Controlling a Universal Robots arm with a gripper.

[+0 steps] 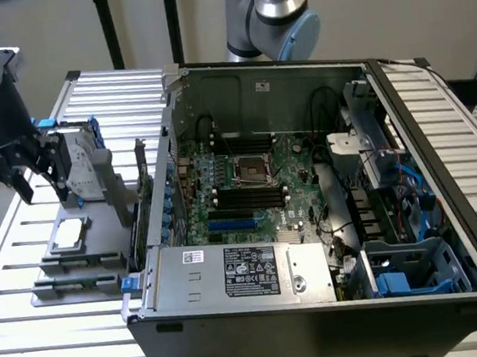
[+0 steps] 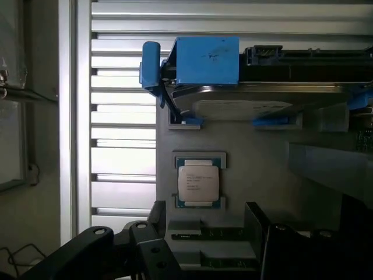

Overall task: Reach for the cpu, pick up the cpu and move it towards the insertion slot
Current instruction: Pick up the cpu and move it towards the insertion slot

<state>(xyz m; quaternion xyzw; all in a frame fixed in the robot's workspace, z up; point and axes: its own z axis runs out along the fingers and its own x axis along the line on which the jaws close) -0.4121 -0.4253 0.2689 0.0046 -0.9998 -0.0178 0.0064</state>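
"Where was the cpu (image 2: pixel 198 182) when you looked?"

"Lying flat in its own recess on the grey holder (image 2: pixel 262 146), just beside the hard drive (image 2: pixel 245 99), on the side the drive's broad silver face looked toward. Nothing touched it."

"And the pincer (image 1: pixel 43 186)?"

"Spread wide, with nothing between its fingers (image 2: pixel 99 248). It hung over the surface (image 1: pixel 24 252), near the end of the hard drive that was farther from the computer case (image 1: pixel 320 306), and clear of the holder."

"So which way did the chip lie from it?"

"Below it and apart. Through the wrist camera the chip sat between the hard drive and the two fingers, about centred on their gap, so I judged the way to it was mostly downward."

"Any long side to favour?"

"None to speak of, as the chip was all but square. Its edges ran parallel to the hard drive's long edge, and the fingers stood apart along that same line."

"And the insertion slot (image 1: pixel 250 169)?"

"In the middle of the green motherboard (image 1: pixel 292 160) inside the case, well apart from the hard drive, to the exterior view's right of it"
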